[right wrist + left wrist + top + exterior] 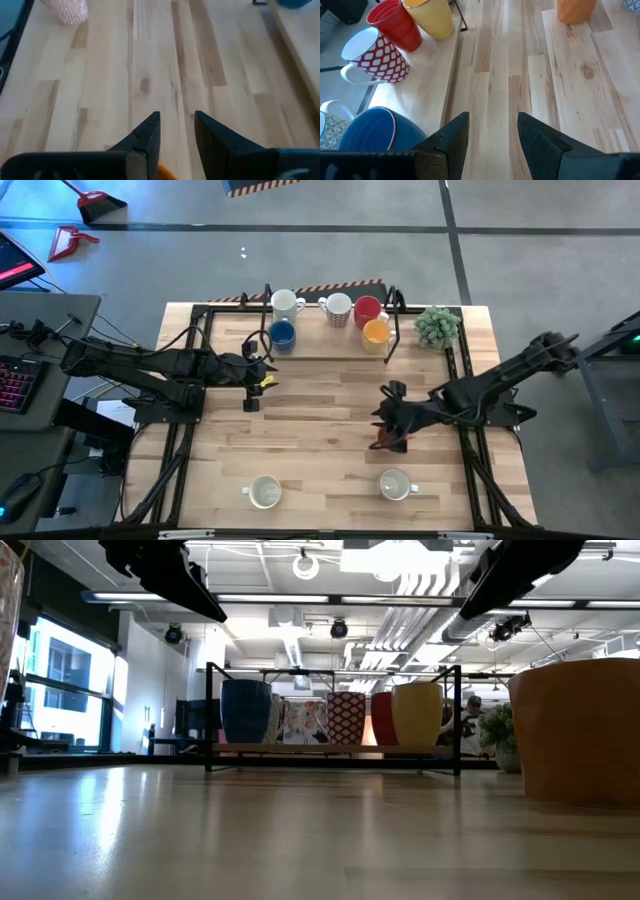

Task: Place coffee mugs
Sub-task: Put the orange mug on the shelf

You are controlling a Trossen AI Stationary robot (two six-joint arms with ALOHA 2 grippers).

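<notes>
Several coffee mugs stand on the rack (300, 288) at the table's far edge: a white one (285, 303), a patterned one (337, 308), a red one (367, 308), a yellow-orange one (376, 332) and a blue one (282, 334). A darker orange mug (385, 442) stands upright on the table right of centre, partly under my right gripper (386, 406), whose open fingers (176, 116) are empty. Two white mugs (265, 492) (396, 484) stand near the front edge. My left gripper (266, 372) hovers open and empty (492, 117) beside the blue mug (370, 130).
A small green potted plant (437, 326) stands at the far right beside the rack. The rack's black posts (208, 715) rise at its ends. Bare wooden tabletop (320, 395) lies between the two grippers and in front of the rack.
</notes>
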